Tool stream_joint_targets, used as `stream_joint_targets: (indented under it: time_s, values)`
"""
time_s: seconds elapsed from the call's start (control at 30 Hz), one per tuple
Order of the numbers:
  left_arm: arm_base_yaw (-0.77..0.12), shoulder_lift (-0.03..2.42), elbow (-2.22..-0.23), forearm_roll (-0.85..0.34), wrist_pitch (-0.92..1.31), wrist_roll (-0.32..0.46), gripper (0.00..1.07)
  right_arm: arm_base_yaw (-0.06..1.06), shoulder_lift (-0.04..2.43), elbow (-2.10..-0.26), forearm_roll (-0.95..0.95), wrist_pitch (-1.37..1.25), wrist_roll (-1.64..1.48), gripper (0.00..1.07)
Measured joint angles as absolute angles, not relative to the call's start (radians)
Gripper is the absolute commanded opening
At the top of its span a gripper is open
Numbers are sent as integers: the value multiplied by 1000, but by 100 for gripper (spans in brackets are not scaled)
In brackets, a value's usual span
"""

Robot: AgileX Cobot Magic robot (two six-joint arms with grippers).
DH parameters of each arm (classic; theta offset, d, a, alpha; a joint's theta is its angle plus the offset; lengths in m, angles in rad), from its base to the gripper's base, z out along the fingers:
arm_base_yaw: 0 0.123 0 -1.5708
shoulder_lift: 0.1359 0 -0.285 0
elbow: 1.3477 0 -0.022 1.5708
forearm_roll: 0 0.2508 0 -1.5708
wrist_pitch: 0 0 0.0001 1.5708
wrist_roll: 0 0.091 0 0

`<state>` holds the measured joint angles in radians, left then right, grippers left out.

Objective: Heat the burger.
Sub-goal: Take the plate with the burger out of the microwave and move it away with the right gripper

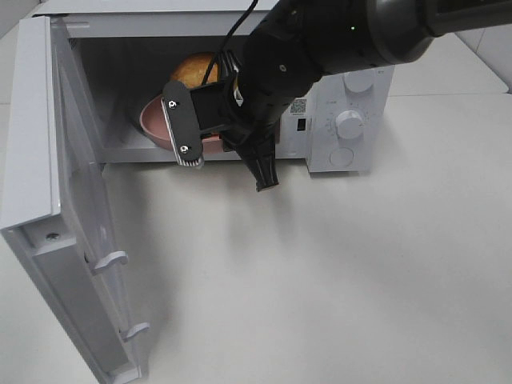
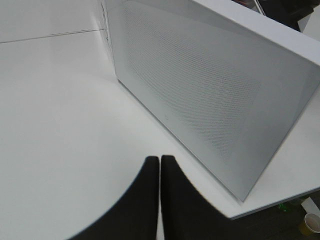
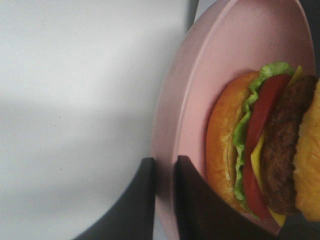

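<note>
The burger (image 3: 265, 145), with bun, lettuce, tomato, cheese and dark patty, sits on a round pink plate (image 3: 190, 100). My right gripper (image 3: 164, 162) is shut on the plate's rim, one finger on each side of it. From the high camera, the burger's bun (image 1: 196, 68) and the plate (image 1: 152, 120) are inside the open microwave cavity, partly hidden by my right arm (image 1: 320, 48). I cannot tell whether the plate touches the cavity floor. My left gripper (image 2: 160, 159) is shut on nothing, well above the table, beside the door's outer face.
The white microwave (image 1: 348, 120) stands at the back, its door (image 1: 48, 200) swung wide open to the left. The door's meshed outer panel (image 2: 200, 85) takes up the upper right of the left wrist view. White tabletop (image 1: 336, 272) spreads in front.
</note>
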<state>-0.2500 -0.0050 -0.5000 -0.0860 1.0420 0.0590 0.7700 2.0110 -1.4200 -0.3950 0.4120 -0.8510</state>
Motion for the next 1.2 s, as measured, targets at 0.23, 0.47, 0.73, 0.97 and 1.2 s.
stream_joint_targets:
  time_s: [0.23, 0.47, 0.73, 0.97, 1.2]
  values:
    - [-250, -5, -500, -86, 1042, 59, 0, 771, 1915, -1294, -396, 353, -903, 0]
    - [-250, -5, -500, -86, 1042, 59, 0, 772, 1812, -1159, -399, 316, -925, 0]
    - [-250, -5, -500, -86, 1042, 59, 0, 794, 1678, -986, -399, 310, -946, 0]
    - [-250, -5, -500, -86, 1042, 59, 0, 817, 1556, -858, -399, 337, -933, 0]
    - [-250, -5, -500, -86, 1042, 59, 0, 820, 1415, -734, -399, 345, -864, 0]
